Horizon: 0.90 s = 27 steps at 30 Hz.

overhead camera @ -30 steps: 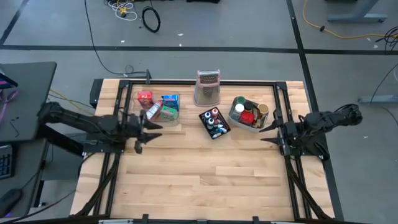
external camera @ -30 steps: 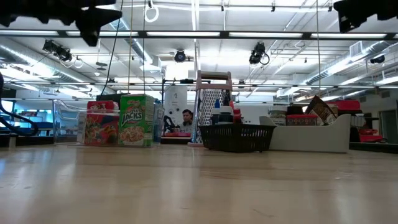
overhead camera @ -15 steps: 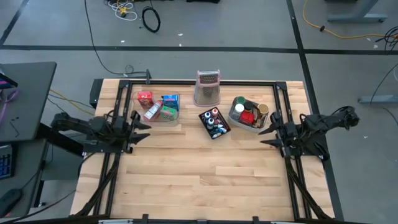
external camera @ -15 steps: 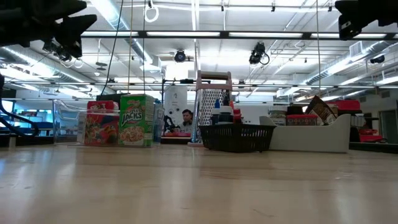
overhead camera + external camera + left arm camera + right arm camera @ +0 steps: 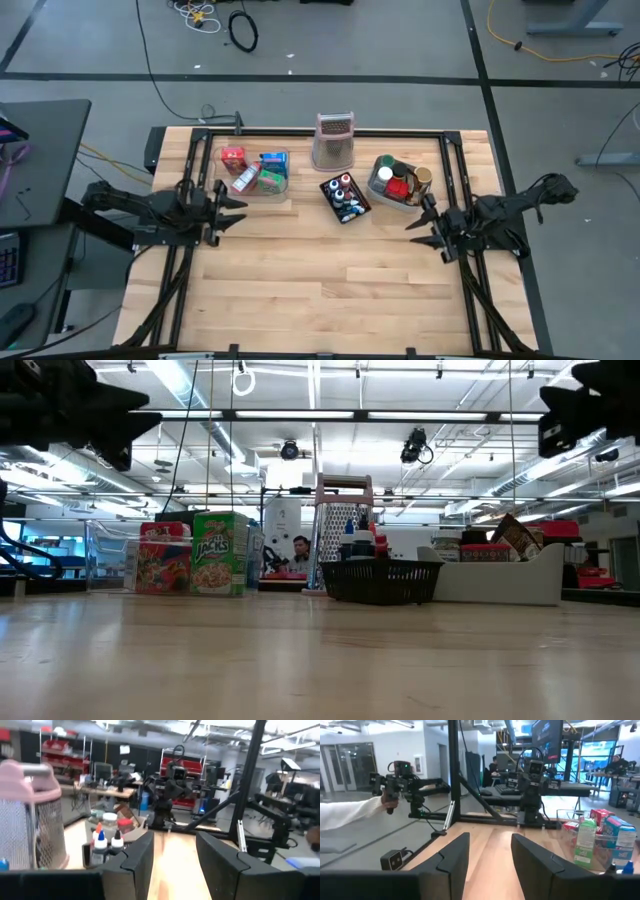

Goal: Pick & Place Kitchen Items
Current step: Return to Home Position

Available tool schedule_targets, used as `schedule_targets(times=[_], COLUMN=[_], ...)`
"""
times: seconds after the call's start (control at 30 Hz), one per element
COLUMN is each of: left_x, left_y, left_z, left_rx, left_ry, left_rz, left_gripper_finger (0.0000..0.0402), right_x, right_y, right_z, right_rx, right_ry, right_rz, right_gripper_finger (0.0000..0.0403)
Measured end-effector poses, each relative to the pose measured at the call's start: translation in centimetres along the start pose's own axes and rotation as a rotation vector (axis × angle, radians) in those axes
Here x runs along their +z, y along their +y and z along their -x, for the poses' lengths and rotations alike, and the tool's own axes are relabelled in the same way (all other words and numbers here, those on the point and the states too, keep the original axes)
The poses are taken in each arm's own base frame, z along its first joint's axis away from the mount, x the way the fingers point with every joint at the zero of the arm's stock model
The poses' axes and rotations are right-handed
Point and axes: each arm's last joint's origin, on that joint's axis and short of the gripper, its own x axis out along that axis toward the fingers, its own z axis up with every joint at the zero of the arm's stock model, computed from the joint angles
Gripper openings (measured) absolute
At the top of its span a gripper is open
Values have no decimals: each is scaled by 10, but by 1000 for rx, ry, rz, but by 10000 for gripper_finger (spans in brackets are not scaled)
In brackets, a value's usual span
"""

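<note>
The kitchen items sit along the far side of the table. Red, green and blue packets (image 5: 255, 172) stand in a clear tray. Small bottles (image 5: 343, 195) fill a black mesh basket. Red, green and tan cans (image 5: 398, 182) sit in a grey bin. My left gripper (image 5: 228, 205) hovers open near the table's left edge, just in front of the tray; its wrist view shows it (image 5: 172, 857) empty. My right gripper (image 5: 422, 226) hovers open at the right side, in front of the bin, and is also empty (image 5: 490, 857). In the low view both arms hang high above the table.
A tall metal grater with a pink handle (image 5: 333, 140) stands at the far edge between tray and bin. Black frame rails (image 5: 180, 260) run along the left and right sides. Bare wood (image 5: 320, 280) fills the near half. A person's white sleeve (image 5: 350, 812) shows beyond the table.
My left gripper has drawn back from the front of the clear tray toward the table's left edge and then held still. My right gripper has shifted a little toward the near edge and the table's middle. The items have stayed in place.
</note>
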Motion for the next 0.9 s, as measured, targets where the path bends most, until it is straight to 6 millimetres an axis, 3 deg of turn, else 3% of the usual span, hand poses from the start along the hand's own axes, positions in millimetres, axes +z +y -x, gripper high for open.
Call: schedule_targets(times=[0.13,0.9], left_x=[-1,-1], left_y=[0,0], left_z=[0,0], left_rx=[10,11], left_ry=[11,7], left_rz=[59,62], left_gripper_finger=[155,155], right_x=[-12,-16], right_y=[0,0], right_z=[-1,0], right_rx=[0,-1], right_ry=[-3,41], right_rz=[-21,-48], right_gripper_finger=[155,155])
